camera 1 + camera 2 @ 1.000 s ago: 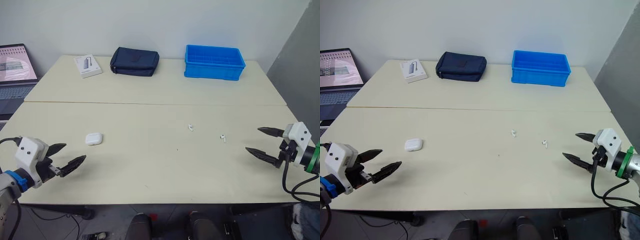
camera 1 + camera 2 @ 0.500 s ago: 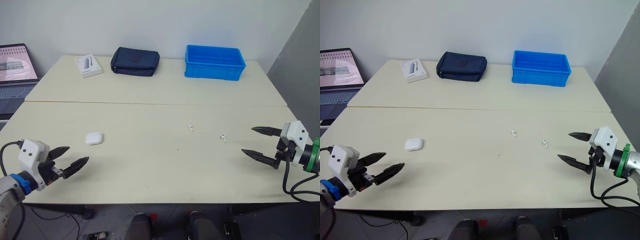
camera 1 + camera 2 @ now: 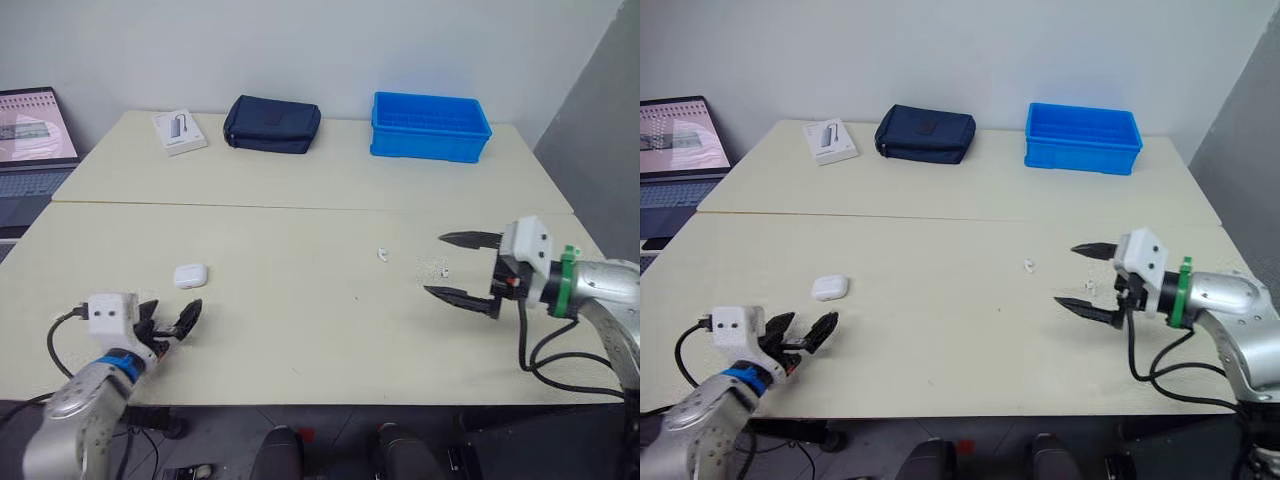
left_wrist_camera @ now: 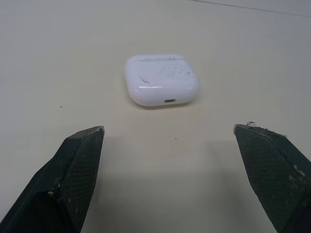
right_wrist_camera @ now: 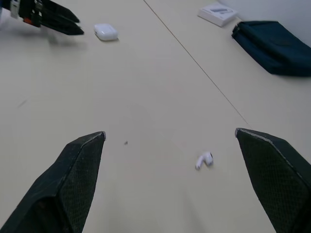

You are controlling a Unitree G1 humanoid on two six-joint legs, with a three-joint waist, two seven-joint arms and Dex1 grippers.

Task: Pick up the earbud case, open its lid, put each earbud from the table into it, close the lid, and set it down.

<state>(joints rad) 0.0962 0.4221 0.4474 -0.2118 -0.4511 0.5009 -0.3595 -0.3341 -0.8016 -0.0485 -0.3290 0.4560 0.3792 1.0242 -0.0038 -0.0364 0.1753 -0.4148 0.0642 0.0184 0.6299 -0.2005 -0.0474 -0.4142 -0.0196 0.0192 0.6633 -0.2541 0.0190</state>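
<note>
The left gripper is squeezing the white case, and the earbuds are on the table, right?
No. The left wrist view shows the left gripper open, the earbud case lying on the table ahead of it, untouched. The earbuds are on the table.

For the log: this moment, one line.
earbud case: closed, ungrasped | left end effector: open, facing it | right end effector: open, by earbud

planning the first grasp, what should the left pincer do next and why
Probably ease the open left pincer forward until it straddles the earbud case: the case lies shut on the table just ahead, roughly centred in the gap and untouched.
</note>
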